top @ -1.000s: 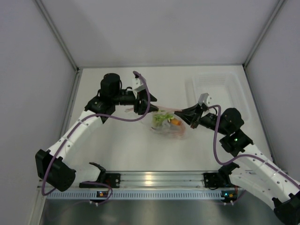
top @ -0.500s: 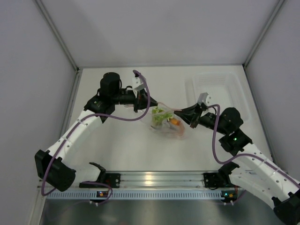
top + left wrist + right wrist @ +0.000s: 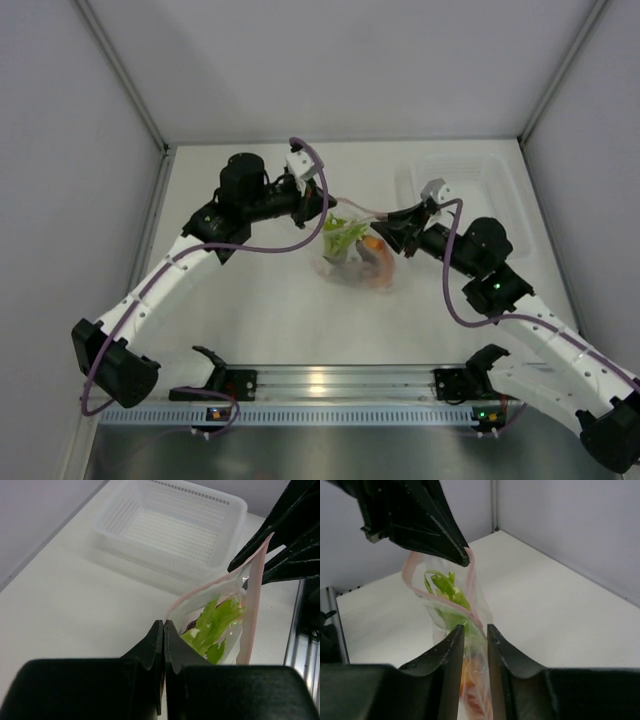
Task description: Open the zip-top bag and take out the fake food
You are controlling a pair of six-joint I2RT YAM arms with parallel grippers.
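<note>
fake food (image 3: 362,252) pieces too small to tell, zip-top bag (image 3: 229,604) bottom cut off

The left pincer (image 3: 328,204) and right pincer (image 3: 386,222) have shifted toward the back, pulling the zip-top bag (image 3: 352,258).

White table (image 3: 260,310), plain matte top. Clear perforated tray (image 3: 470,185) sits flat in the far right corner. Aluminium rail (image 3: 330,382) runs along the near edge. zip-top bag (image 3: 355,262) mid-table, bottom end down at the surface, can't tell if touching
</note>
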